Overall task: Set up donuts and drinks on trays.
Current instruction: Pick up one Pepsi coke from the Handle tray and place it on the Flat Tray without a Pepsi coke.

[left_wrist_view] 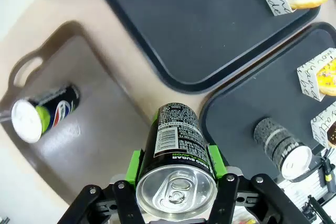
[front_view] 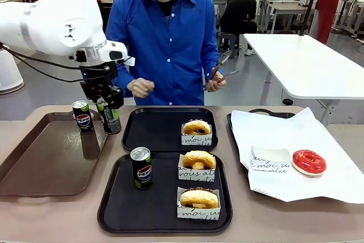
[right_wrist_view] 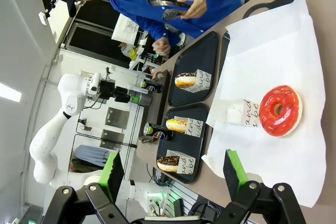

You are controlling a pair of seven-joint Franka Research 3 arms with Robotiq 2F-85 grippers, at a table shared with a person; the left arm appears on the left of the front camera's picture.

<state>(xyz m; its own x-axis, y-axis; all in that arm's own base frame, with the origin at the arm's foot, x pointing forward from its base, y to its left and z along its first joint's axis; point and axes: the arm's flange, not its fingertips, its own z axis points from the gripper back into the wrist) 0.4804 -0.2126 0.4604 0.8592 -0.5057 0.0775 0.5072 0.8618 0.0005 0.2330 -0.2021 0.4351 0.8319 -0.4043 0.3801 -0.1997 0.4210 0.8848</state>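
Our left hand (left_wrist_view: 177, 163) clamps a drink can (left_wrist_view: 176, 132) between its pads, beside the brown tray (left_wrist_view: 94, 119); a second can (left_wrist_view: 44, 111) stands to one side. Our right hand (right_wrist_view: 173, 170) hangs open, a red donut (right_wrist_view: 280, 110) ahead.

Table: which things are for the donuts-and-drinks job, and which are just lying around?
For the job: black and brown trays, sleeved donuts, cans, the held can in the left gripper; probably the red donut and spare sleeve.
Just lying about: white paper, white table behind.
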